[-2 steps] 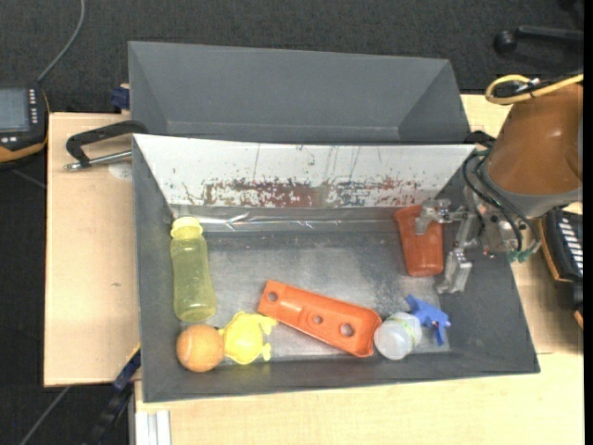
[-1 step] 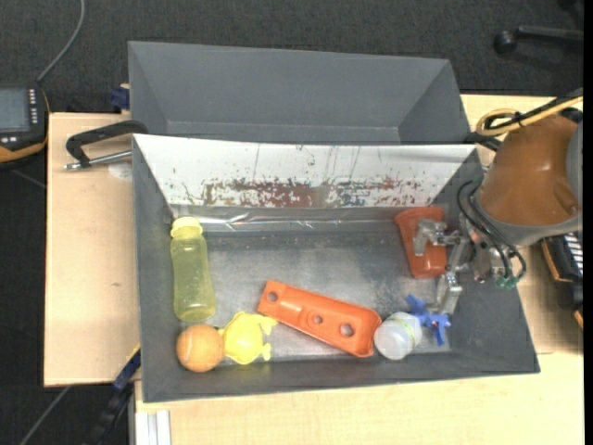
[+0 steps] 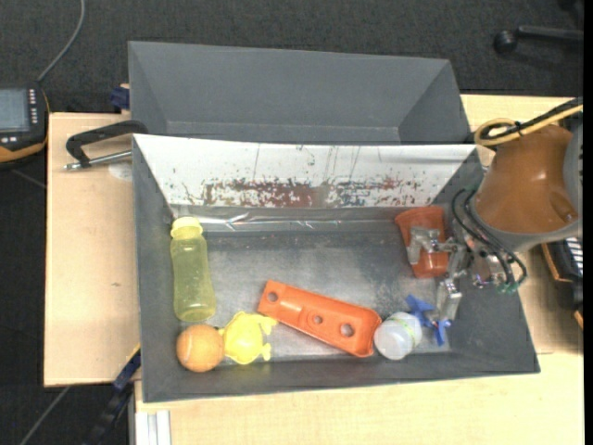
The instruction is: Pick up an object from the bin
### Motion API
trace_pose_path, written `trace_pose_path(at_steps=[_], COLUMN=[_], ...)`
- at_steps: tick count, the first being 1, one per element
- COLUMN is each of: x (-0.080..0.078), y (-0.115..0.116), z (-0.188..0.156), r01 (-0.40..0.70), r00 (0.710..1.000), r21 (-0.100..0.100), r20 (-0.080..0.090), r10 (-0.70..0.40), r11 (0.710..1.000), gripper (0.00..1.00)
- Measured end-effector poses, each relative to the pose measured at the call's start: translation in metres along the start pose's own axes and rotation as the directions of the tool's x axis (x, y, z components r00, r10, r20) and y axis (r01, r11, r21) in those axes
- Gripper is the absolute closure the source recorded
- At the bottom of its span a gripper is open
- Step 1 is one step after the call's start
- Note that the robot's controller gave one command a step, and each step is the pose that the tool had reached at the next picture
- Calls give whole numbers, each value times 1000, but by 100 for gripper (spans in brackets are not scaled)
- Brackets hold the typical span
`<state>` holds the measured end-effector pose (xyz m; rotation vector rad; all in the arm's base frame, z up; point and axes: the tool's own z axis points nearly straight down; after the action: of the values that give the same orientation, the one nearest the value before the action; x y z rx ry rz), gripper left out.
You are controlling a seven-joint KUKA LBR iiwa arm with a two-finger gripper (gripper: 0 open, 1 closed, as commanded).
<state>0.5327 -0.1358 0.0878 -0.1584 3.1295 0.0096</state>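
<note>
My pincer [image 3: 447,304], whether open or closed I cannot tell, hangs over the small blue object [image 3: 424,316]; the whitish bottle [image 3: 397,336] lies just left.

A single camera hung above the bin [image 3: 148,276] and looked down into it at a slant rather than straight down. It stood on the side of the near rim [image 3: 343,378], which ran along the bottom of the frame. It faced the far wall [image 3: 306,170] and saw the whole of that wall's inner face. The bin's bottom lay open to it almost from side to side. The camera was near enough for the bin to take up most of the frame, with a margin of counter [image 3: 371,420] below and dark floor [image 3: 278,7] above. The arm [image 3: 523,188] came in from the right edge.
</note>
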Motion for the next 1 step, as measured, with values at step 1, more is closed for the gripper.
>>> trace_pose_path(at_steps=[1], x=[3], y=[-4], z=[10], r01=[140], r00=[990], r21=[-1], r20=[1], r10=[-140], r11=[990], gripper=[0])
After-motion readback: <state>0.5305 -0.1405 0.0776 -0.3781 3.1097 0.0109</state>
